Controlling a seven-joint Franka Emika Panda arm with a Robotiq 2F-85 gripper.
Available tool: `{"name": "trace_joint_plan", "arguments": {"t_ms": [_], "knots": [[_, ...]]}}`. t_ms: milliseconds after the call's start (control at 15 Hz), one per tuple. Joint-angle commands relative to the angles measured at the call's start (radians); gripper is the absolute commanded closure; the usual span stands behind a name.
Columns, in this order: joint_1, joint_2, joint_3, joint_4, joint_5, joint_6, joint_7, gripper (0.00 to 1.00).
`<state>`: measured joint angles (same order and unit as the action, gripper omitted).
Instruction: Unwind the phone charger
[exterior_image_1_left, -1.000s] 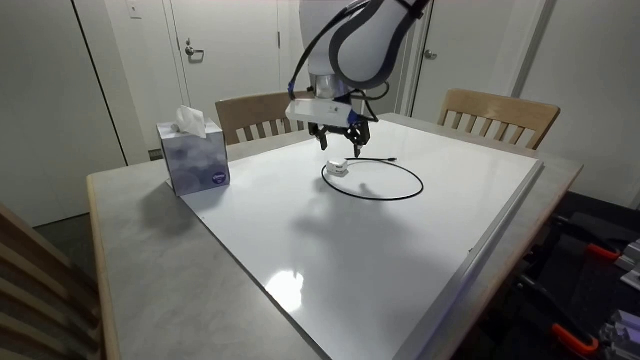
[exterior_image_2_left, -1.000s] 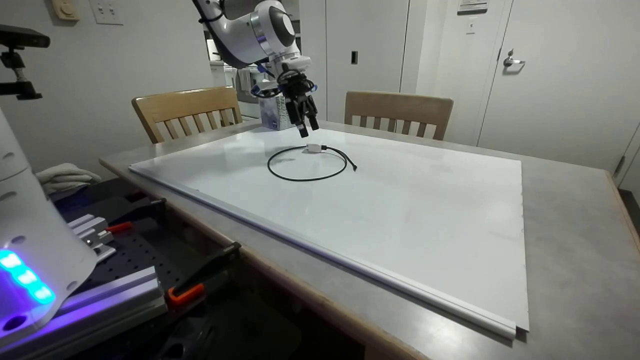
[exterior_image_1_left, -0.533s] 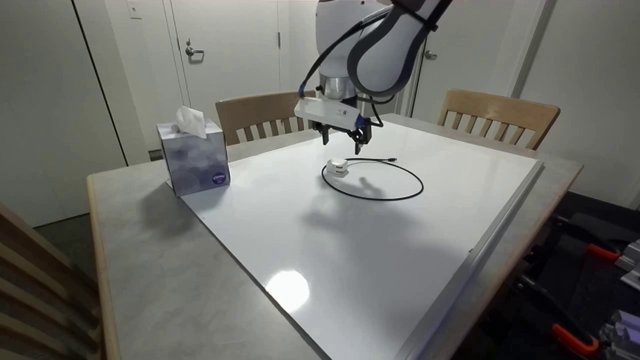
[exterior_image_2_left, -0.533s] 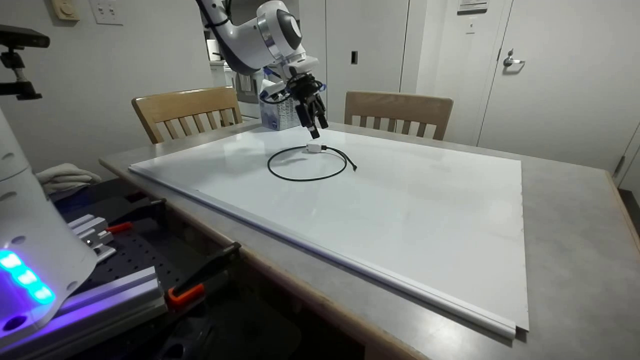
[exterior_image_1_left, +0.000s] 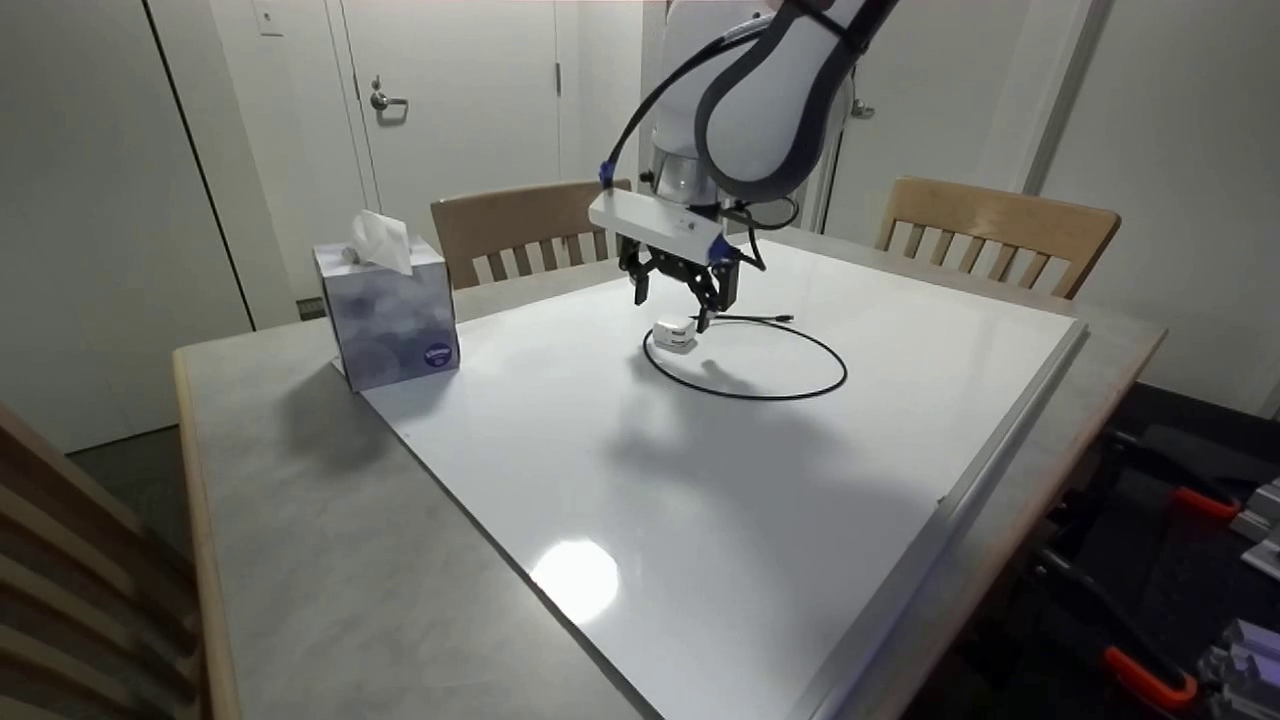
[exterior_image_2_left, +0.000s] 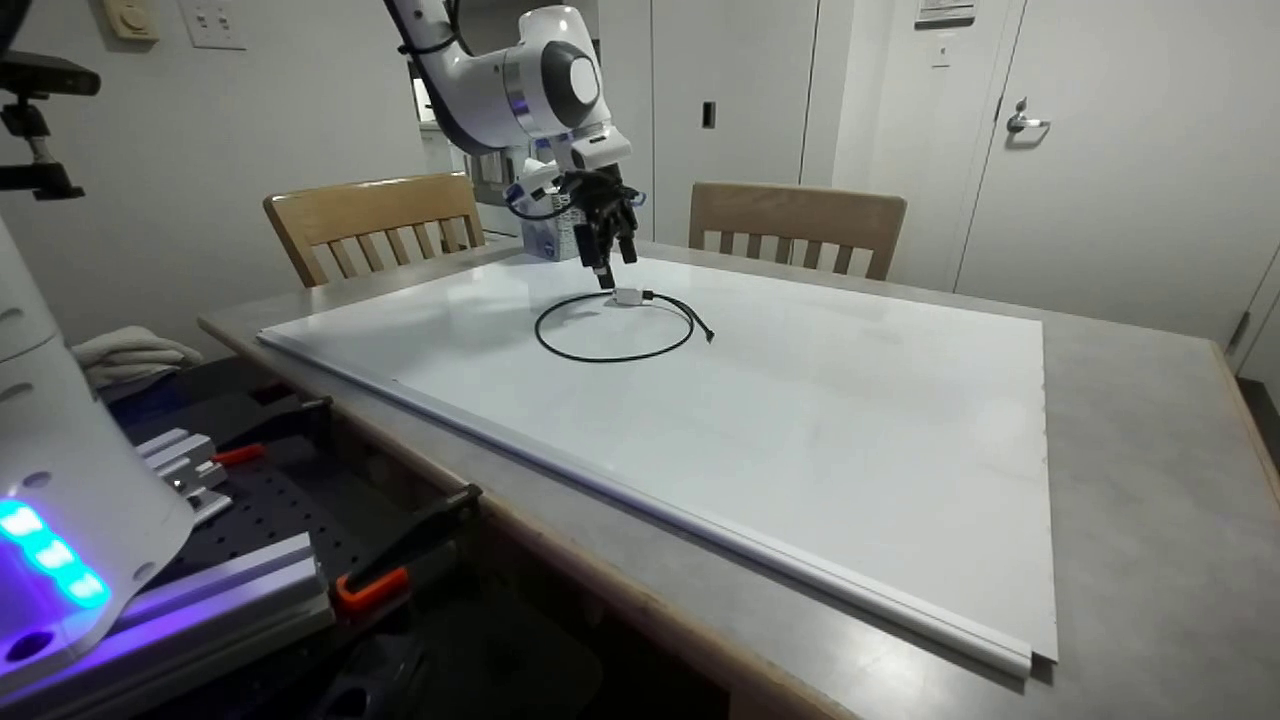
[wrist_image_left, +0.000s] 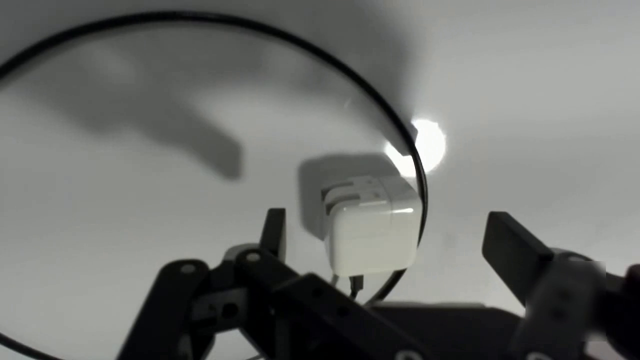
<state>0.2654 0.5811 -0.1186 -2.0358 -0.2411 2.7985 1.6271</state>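
The phone charger (exterior_image_2_left: 605, 361) lies on the white board (exterior_image_1_left: 520, 420) that covers much of the grey table (exterior_image_1_left: 330, 560), its black cable (exterior_image_1_left: 770, 399) spread in a wide loop. The white plug (wrist_image_left: 375, 240) rests at the edge of that loop, with the cable curving close along one side of it. The dark connector (exterior_image_1_left: 785, 319) at the loose end lies just outside the loop, apart from the plug. The robot arm (exterior_image_2_left: 485, 100) reaches over the table, and its gripper (exterior_image_1_left: 671, 307) hangs just above the plug, pointing down. The gripper is released: its black fingers (wrist_image_left: 515, 250) are parted widely, and in the wrist view the plug shows between them with a gap to each side. In an exterior view one fingertip (exterior_image_1_left: 703, 320) overlaps the cable, but whether the two touch cannot be told. The gripper's shadow (wrist_image_left: 215, 152) falls partly inside the loop. A tissue box (exterior_image_1_left: 390, 320) stands at a corner of the board, a white tissue (exterior_image_1_left: 382, 242) poking up from its top. Wooden chairs (exterior_image_2_left: 797, 208) stand around the table in both exterior views.
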Motion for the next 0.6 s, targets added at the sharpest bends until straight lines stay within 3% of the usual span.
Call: {"name": "trace_joint_plan", "arguments": {"t_ms": [0,200,533], "knots": [[-0.043,-0.052,0.047,-0.059,0.112,0.011,-0.107,0.0],[-0.017,-0.056,0.009,-0.059,0.121,0.004,-0.128,0.0],[-0.047,-0.05,0.03,-0.057,0.152,0.019,-0.194,0.0]]}}
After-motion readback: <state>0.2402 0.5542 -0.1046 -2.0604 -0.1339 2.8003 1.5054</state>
